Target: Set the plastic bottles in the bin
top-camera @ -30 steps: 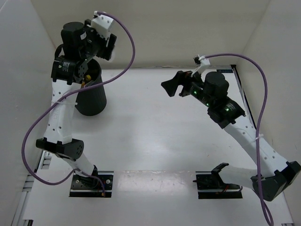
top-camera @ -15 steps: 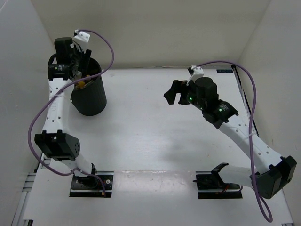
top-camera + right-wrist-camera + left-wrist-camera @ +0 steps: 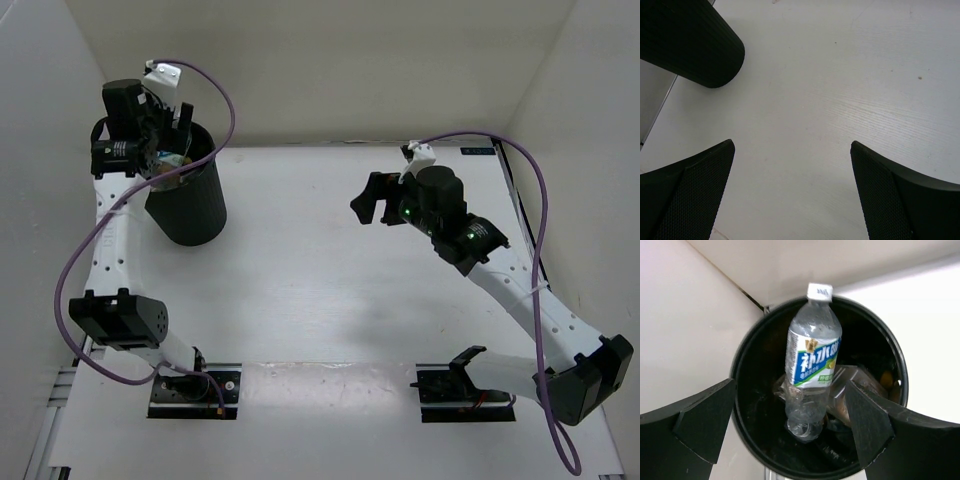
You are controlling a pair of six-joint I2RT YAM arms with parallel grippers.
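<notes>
The plastic bottle with the blue-white label and white cap sits straight ahead of the left gripper, base down inside the bin and cap up at the rim farthest from the wrist. Neither finger touches it. The left jaws are spread wide, one to each side of the bin's mouth, so the bottle looks released. Beneath it lie other clear bottles, crumpled, with an orange cap showing off to the tool's right.

Such a bottle is probably light and thin-walled, likely to dent under a hard squeeze, with a slick label. If it needed taking up again, the labelled waist, gripped across its width, would likely give the best hold, or the stiffer shoulder under the cap.

The right gripper is also spread, holding nothing, above bare table. The bin's foot shows ahead and to its left.

A second ago the left wrist stood higher and covered most of the bin's mouth. It has since dropped to the rim and swung toward the wall side, and the mouth now shows in the overhead view. The right arm has lowered a little.
</notes>
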